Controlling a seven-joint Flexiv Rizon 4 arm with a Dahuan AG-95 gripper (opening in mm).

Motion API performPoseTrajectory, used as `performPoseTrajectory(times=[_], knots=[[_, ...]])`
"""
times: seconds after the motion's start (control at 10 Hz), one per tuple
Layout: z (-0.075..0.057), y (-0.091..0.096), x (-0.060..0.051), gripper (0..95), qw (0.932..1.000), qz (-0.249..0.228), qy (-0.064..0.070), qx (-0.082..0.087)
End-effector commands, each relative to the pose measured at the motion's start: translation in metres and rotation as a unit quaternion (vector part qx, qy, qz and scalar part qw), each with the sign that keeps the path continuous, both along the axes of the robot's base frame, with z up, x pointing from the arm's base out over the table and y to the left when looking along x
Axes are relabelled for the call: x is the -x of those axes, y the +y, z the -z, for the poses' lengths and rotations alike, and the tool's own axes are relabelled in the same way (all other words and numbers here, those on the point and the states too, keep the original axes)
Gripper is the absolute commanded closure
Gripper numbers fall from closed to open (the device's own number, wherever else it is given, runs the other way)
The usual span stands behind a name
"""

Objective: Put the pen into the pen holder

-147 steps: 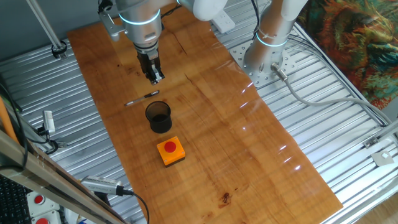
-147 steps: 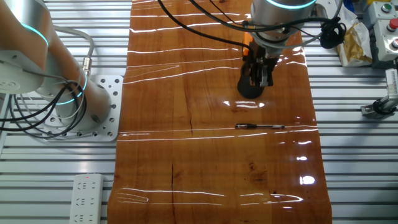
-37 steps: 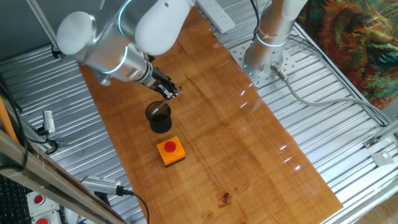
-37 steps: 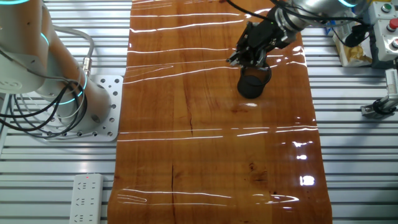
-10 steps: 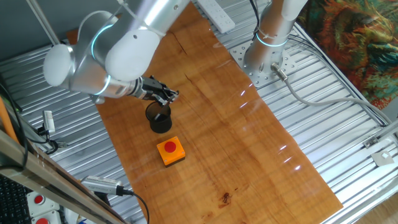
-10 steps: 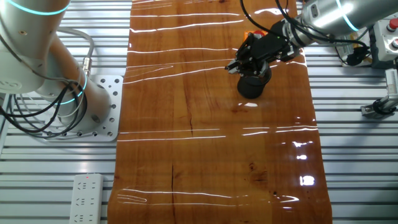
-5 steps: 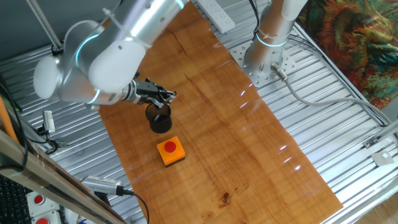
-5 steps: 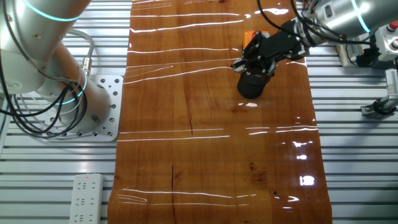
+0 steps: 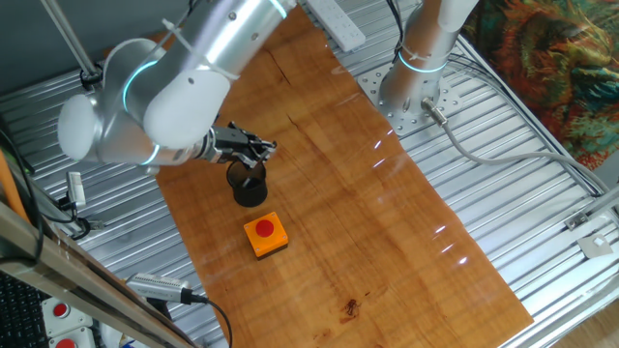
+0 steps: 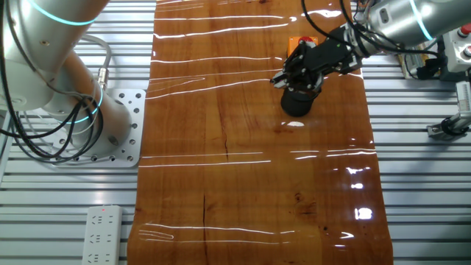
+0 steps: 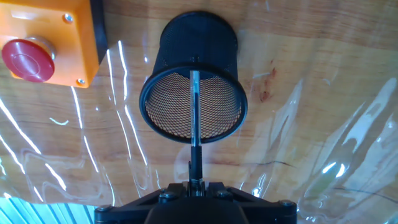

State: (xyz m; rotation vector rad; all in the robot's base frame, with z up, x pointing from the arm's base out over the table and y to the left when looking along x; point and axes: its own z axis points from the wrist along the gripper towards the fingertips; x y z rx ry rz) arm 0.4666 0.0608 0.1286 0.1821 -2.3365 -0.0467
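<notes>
The pen holder [image 11: 194, 93] is a black mesh cup on the wooden table, also seen in one fixed view [image 9: 249, 183] and the other fixed view [image 10: 297, 101]. My gripper [image 11: 195, 184] is shut on the pen [image 11: 195, 118], a thin dark pen with a silvery part. In the hand view the pen points from the jaws over the cup's near rim, its tip inside the cup's mouth. In the fixed views the gripper [image 9: 261, 148] [image 10: 283, 77] lies tilted at the cup's rim. The pen is thin but can be made out there.
An orange box with a red button [image 11: 45, 43] stands right beside the cup, also in one fixed view [image 9: 265, 235]; in the other fixed view [image 10: 296, 44] the arm partly hides it. Metal slats flank the wooden board [image 9: 387, 222]. A power strip [image 9: 334, 26] lies at the far end.
A little earlier the arm swung lower and more level, the gripper staying at the cup's rim with the pen. Long before, the pen lay on the board beside the cup.
</notes>
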Motion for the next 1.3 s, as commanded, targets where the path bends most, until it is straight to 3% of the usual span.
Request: performPoseTrajectory(times=[0.1, 0.4, 1.3], knots=[[0.0, 0.0, -0.003, 95.0, 1.0, 0.0, 0.002, 0.001], [0.0, 0.002, -0.014, 95.0, 1.0, -0.002, 0.005, 0.003], [0.006, 0.001, -0.016, 95.0, 0.9998, -0.009, 0.015, -0.003]])
